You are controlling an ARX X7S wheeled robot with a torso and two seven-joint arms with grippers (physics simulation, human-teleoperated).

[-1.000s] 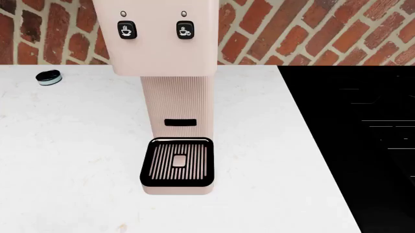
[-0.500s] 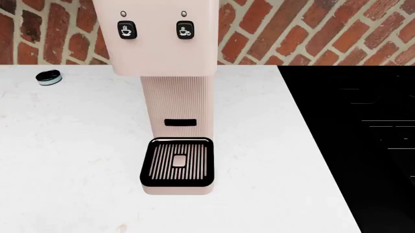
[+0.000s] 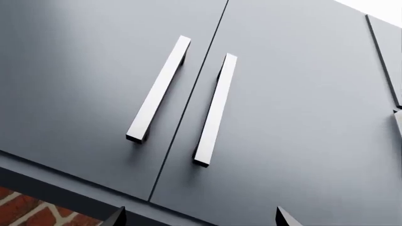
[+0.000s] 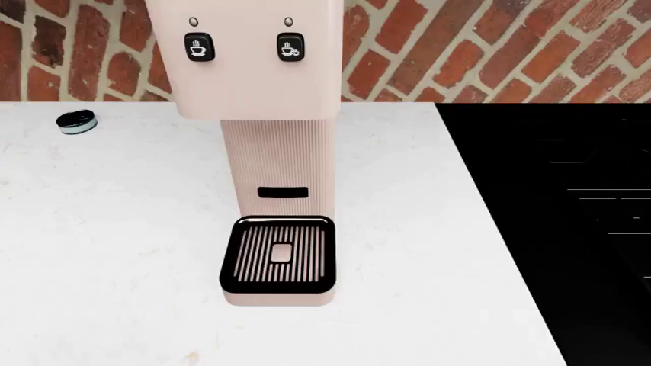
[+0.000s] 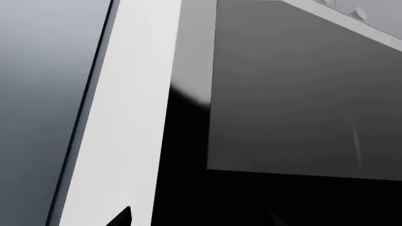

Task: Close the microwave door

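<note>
Nothing shifts in the head view, still fixed on the pink ribbed coffee machine, so the microwave door, perhaps the white-edged dark panel near the right wrist, awaits closing; either pincer's grip is untellable.

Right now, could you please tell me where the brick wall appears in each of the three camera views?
Head view: the brick wall runs across the top, behind the coffee machine.
Left wrist view: only a small patch shows in one corner, past the edge of the dark cabinet doors.
Right wrist view: not in it.
Shared landmark: the brick itself links the head and left wrist views; nothing clearly ties in the right wrist view.
</note>
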